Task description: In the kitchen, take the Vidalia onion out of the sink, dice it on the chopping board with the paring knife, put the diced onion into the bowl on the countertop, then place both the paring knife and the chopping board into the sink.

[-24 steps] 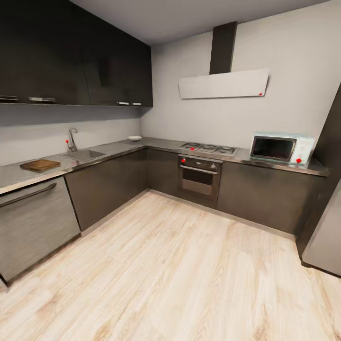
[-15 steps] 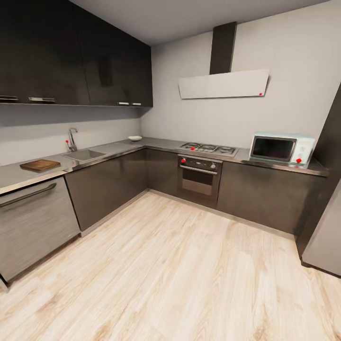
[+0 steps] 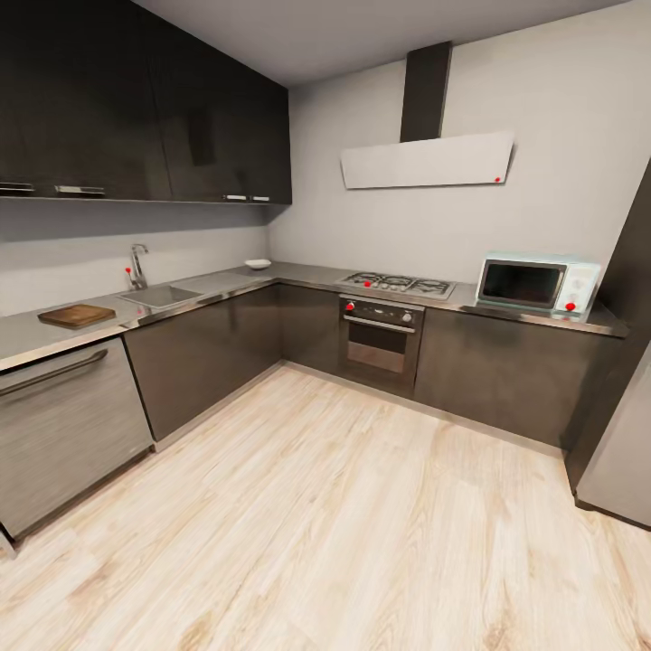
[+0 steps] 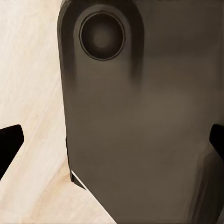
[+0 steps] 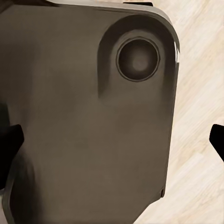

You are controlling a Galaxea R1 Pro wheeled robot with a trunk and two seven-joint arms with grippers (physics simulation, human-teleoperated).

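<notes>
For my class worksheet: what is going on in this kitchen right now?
Nothing is being handled yet. The robot stands back on the wooden floor, facing the L-shaped countertop. The chopping board lies beside the sink, and the bowl sits near the corner. Both wrist views look down at the robot's own dark body, with each claw's fingertips spread at the picture edges, holding nothing.

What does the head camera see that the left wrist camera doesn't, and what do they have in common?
The head view takes in the whole kitchen: the chopping board on the countertop, the sink with its tap, a white bowl further along, the stove and the microwave. The left wrist view looks down at a dark rounded robot part, with the left gripper's black fingertips spread at the picture's edges. Both show the pale wooden floor.
</notes>
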